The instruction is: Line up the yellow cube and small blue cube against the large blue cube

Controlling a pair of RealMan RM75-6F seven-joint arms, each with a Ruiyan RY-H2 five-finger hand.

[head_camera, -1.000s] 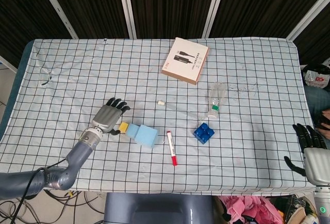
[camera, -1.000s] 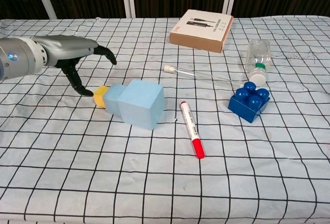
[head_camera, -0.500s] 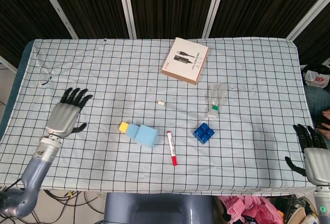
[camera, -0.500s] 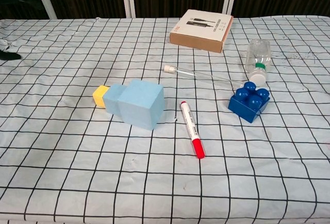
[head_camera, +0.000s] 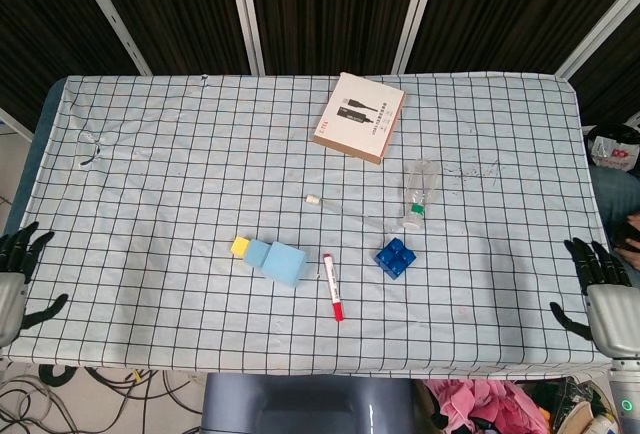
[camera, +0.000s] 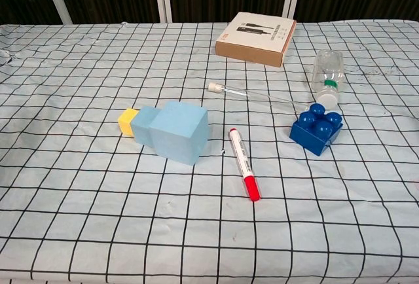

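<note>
Head view: the large blue cube (head_camera: 288, 264) lay on the checked tablecloth (head_camera: 150, 154) with the small blue cube (head_camera: 259, 253) touching its left face and the yellow cube (head_camera: 240, 246) touching that one in turn (a single row). The left hand (head_camera: 12, 279) sat far left of the large blue cube, above the table's left edge, fingers apart and empty; the right hand (head_camera: 605, 294) sat far right, likewise spread.

Chest view: right of the large blue cube (camera: 178, 131) lay a red-capped marker (camera: 243, 172), then a dark blue toy brick (camera: 317, 129); neither hand appeared.
</note>
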